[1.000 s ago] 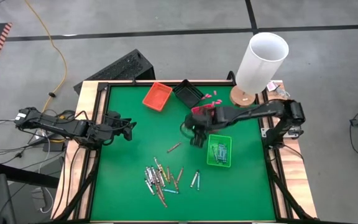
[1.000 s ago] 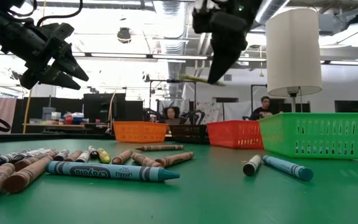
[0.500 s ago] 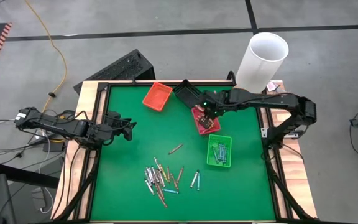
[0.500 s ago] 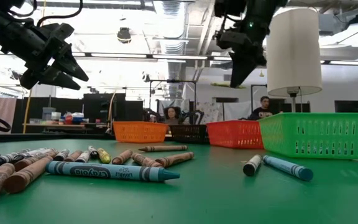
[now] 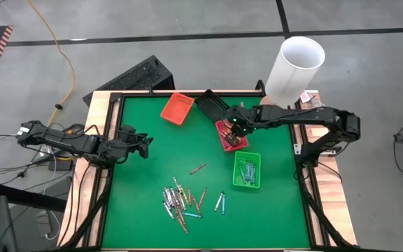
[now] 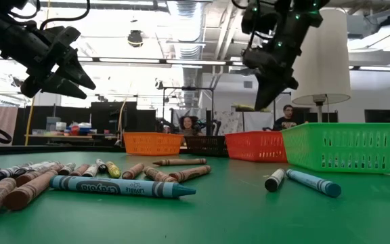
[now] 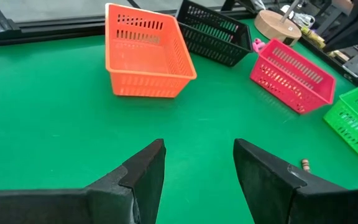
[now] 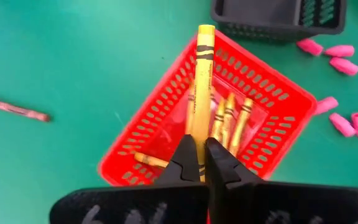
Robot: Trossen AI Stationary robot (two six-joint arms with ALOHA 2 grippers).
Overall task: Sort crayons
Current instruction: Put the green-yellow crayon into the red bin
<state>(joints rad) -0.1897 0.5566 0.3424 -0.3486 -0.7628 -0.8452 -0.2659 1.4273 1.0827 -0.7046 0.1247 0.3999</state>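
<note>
The right tool (image 8: pixel 202 163) is clamped on a yellow crayon (image 8: pixel 202 93), which sticks straight out past its tips. In the high view the right tool (image 5: pixel 234 128) hangs above the red tray (image 5: pixel 230 136), and the right wrist view shows the held crayon lined up over that tray (image 8: pixel 166 118), where several more yellow crayons (image 8: pixel 232 118) already lie on its floor. Just beyond the red tray sits a black tray (image 8: pixel 278 18), with pink bits (image 8: pixel 344 118) scattered on the green bench (image 8: pixel 55 50) beside it. A lone brown-red crayon (image 8: pixel 14 108) lies on the bench off to one side of the tool.

Nearer the front edge than the right tool stands the green tray (image 5: pixel 247 169), holding a few crayons. Farther out, the main heap of loose crayons (image 5: pixel 180 199) is spread on the bench, with two more (image 5: pixel 220 202) lying apart between heap and green tray. An orange tray (image 5: pixel 177 108) sits to the left of the black one, away from the tool.

The left tool (image 7: pixel 197 165) waits well apart at the bench's left edge, its fingers (image 7: pixel 145 171) spread and gripping nothing.
</note>
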